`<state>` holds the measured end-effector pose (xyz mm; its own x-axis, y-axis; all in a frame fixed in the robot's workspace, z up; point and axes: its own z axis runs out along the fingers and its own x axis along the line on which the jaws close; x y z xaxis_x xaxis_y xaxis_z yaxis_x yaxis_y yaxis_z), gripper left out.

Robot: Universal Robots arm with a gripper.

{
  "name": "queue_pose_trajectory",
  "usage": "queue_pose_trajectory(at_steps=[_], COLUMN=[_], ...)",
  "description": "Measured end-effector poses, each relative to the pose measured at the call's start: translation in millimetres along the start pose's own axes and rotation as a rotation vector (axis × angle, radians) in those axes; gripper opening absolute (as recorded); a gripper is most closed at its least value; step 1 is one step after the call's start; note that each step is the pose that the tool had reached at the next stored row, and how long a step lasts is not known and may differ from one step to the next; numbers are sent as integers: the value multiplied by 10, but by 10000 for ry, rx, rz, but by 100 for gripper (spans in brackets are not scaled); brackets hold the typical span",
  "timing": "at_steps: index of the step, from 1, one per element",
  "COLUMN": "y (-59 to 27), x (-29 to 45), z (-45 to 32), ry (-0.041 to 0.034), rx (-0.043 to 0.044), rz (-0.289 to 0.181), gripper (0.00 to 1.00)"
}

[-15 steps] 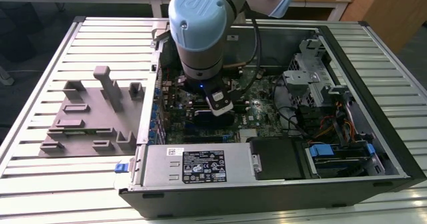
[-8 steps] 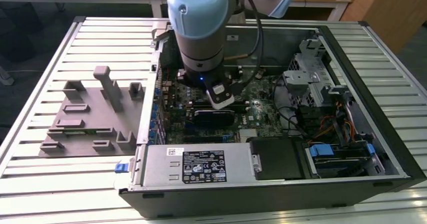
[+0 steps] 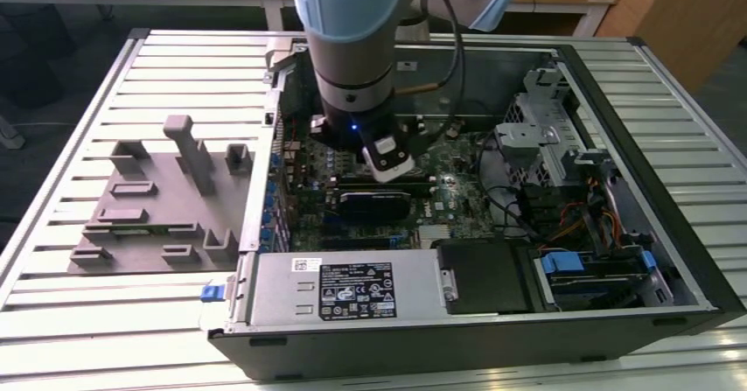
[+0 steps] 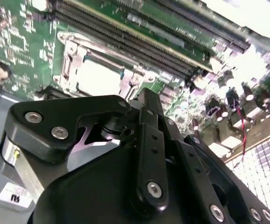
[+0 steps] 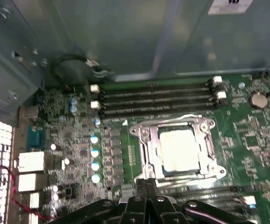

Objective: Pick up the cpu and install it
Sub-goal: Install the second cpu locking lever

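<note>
The cpu (image 5: 179, 149) is a pale silvery square lying flat inside the metal-framed socket (image 5: 144, 140) on the green motherboard; it also shows in the second wrist view (image 4: 97, 77). My gripper (image 5: 146, 183) hovers just beside the socket's edge, and its black fingers are pressed together with nothing between them. In the exterior view the gripper (image 3: 362, 151) hangs inside the open computer case (image 3: 653, 76), low over the middle of the board. The gripper's black linkage (image 4: 144, 93) hides part of the board near the socket.
Memory slots (image 5: 153, 98) run along one side of the socket, with capacitors (image 5: 94, 158) on another. A grey plastic tray (image 3: 152, 207) with upright blocks sits on the slatted table at the exterior view's left. The power supply (image 3: 338, 290) and drive bays (image 3: 583, 268) crowd the case's near side.
</note>
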<state>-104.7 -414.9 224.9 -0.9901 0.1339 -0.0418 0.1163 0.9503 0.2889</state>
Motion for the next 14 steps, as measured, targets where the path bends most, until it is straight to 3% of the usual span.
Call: queue_pose_trajectory(at_steps=[3,9,14], y=[18,146,257], x=[-31,-74,-110], z=[7,49,88], ry=[-40,-61,-87], rx=[211,386,612], rz=[26,17,-2], gripper=[11,11,11])
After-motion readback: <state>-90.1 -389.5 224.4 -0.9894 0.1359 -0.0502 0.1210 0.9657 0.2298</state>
